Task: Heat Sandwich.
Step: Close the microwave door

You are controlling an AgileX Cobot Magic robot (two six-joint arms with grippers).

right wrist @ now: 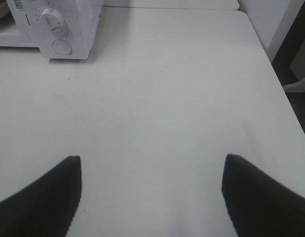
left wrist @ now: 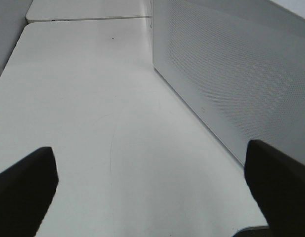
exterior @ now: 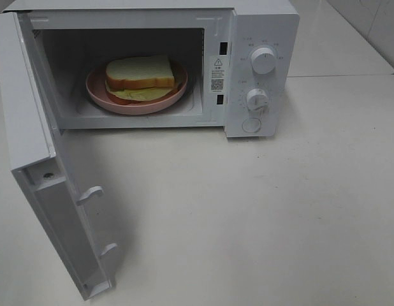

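The left pincer [left wrist: 150, 170] hangs over the counter [left wrist: 83, 98] with its two dark fingers [left wrist: 24, 190] spread wide and nothing between them. Close beside it rises the meshed outer face of the microwave's door [left wrist: 241, 74], which walls off that side. On the other side the counter runs on to a seam with a second surface.

Seen from the high camera, the door is swung fully open and reaches forward across the left part of the counter. Its two latch hooks [exterior: 90, 193] point toward the middle. The microwave [exterior: 248, 19] sits at the back. In its cavity the sandwich [exterior: 139, 71] lies flat on a pink plate [exterior: 130, 107], near the middle of the cavity floor, with the opening unblocked in front of it.

To the right of the cavity the control panel carries an upper dial [exterior: 264, 60], a lower dial [exterior: 257, 99] and a round button [exterior: 251, 125]. A wide stretch of counter lies in front of the microwave and to its right.

The right pincer [right wrist: 152, 165] hovers over this stretch, its fingers [right wrist: 39, 197] also far apart and gripping nothing. The counter's edge lies beyond it, well apart from the microwave, with dark floor past it.
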